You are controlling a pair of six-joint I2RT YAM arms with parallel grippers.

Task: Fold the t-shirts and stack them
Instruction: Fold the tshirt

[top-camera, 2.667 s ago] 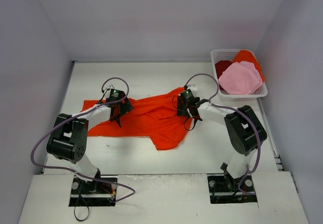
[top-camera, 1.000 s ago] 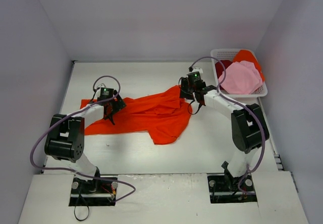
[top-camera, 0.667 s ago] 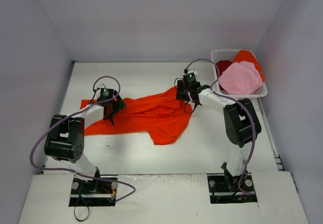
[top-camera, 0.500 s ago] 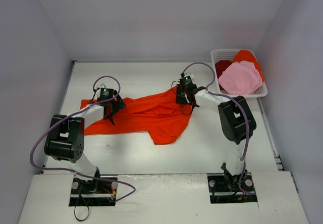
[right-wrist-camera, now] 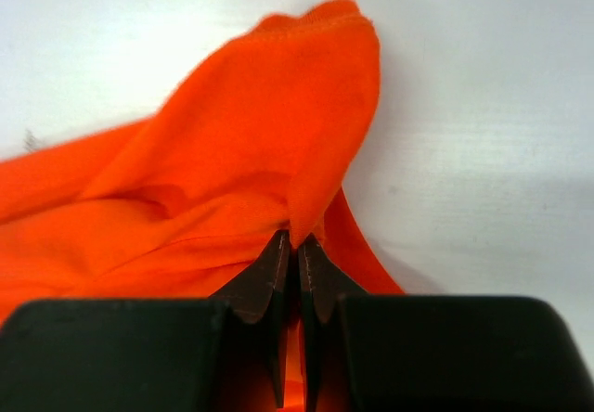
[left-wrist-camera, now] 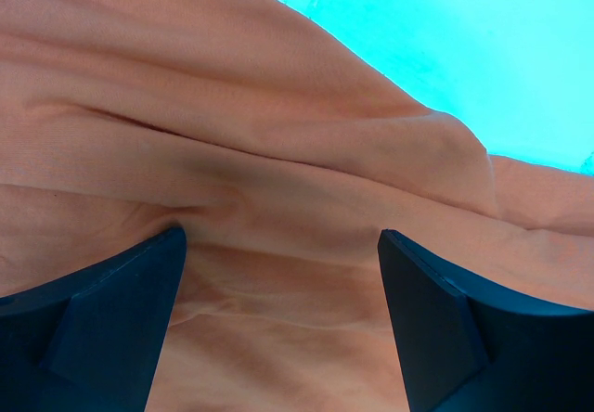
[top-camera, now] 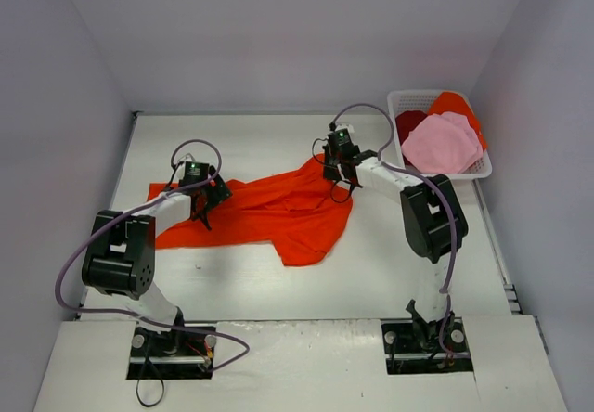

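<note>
Large orange-red t-shirt (top-camera: pixel 278 210) lies crumpled mid-table, unfolded: right gripper (right-wrist-camera: pixel 297 245) clamped on its far right corner, left gripper (left-wrist-camera: pixel 278 277) spread wide above its left part, holding nothing; pink t-shirt (top-camera: pixel 441 145), dark red t-shirt (top-camera: pixel 406 124) and orange t-shirt (top-camera: pixel 453 103) heaped in far-right basket (top-camera: pixel 413 94), nothing stacked.

Spread t-shirt (top-camera: pixel 269 210) lies mid-table (top-camera: pixel 278 143), running from 9 o'clock to 1 o'clock. Left gripper (top-camera: pixel 202 210) sits over its 9 o'clock part, right gripper (top-camera: pixel 331 169) at its 1 o'clock tip. Basket (top-camera: pixel 401 102) sits at the table's 2 o'clock corner, well apart, with bundled t-shirts (top-camera: pixel 441 143) in it.
</note>
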